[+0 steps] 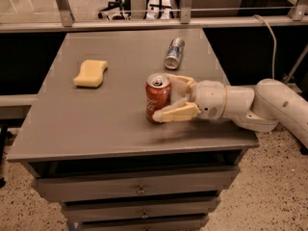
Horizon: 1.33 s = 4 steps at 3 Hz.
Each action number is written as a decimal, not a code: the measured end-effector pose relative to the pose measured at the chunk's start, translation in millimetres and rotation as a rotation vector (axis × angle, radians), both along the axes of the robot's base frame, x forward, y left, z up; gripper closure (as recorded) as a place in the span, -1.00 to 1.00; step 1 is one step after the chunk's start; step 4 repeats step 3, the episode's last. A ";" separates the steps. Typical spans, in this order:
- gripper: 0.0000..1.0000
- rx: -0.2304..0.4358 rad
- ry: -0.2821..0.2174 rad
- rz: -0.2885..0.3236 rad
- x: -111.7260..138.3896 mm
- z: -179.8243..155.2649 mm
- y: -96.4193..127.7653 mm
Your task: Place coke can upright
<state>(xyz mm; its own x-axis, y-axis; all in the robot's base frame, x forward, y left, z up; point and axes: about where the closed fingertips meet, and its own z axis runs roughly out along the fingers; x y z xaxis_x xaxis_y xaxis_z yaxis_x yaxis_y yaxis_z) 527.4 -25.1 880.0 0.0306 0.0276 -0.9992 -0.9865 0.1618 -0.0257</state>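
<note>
The coke can (157, 96), red with a silver top, stands upright on the grey table (96, 119), a little right of centre and near the front. My gripper (163, 99) reaches in from the right at can height. Its two cream fingers are spread either side of the can: the far finger (179, 83) sits behind the can's right side and the near finger (176, 113) sits in front, low by its base. The fingers look open and loose around the can, not pressing on it.
A slim silver-and-blue can (174, 53) lies on its side at the back right of the table. A yellow sponge (90, 73) lies at the left. The table sits on a drawer cabinet (139, 191). A railing (144, 23) runs behind it.
</note>
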 end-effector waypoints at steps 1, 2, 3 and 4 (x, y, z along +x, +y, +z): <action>-1.00 -0.040 -0.015 0.001 -0.8 3.3 -14.8; -1.00 -0.108 -0.052 -0.009 -1.4 16.7 -48.1; -1.00 -0.171 -0.100 -0.074 -3.9 32.4 -94.3; -1.00 -0.171 -0.100 -0.074 -3.9 32.4 -94.3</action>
